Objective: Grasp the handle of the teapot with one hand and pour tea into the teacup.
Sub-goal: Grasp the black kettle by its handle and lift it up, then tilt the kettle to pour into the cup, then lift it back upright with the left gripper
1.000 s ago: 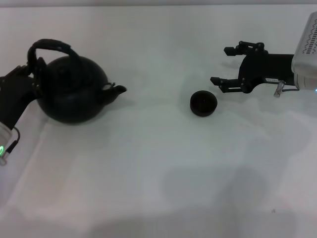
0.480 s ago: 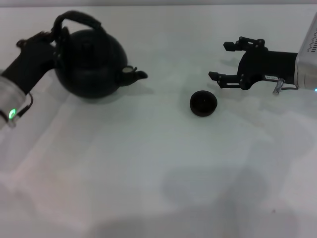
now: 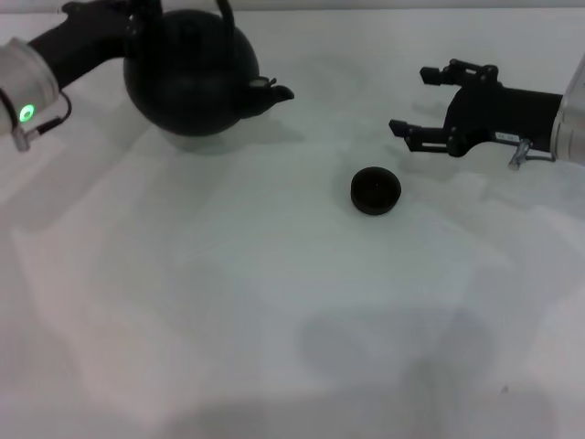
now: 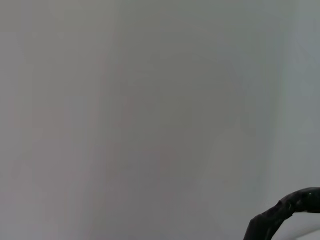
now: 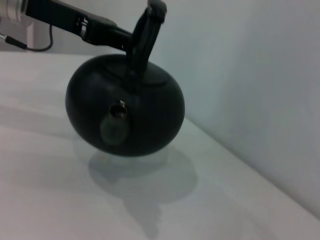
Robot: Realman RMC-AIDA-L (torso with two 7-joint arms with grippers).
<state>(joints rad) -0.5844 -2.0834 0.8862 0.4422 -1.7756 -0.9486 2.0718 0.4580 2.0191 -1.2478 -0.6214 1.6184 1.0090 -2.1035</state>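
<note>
Left gripper (image 3: pixel 128 14) grips the raised teapot (image 3: pixel 192 73) by its handle (image 5: pixel 145 35) (teacup (image 3: pixel 376 190) contents unseen); right gripper (image 3: pixel 409 105) gapes empty.

Left gripper (image 3: pixel 128 11) raised at far left, fingers clamped, right gripper (image 3: pixel 422 99) hovering at right, fingers spread

A pale grey, featureless surface fills almost the whole left wrist view, with faint vertical bands of lighter and darker tone. At one corner a dark, rough-textured curved piece, probably part of the handle (image 4: pixel 287 212), arcs in from the edge, with a brighter patch just beneath its curve. No fingers of the arm's own gripper show in the picture.
</note>
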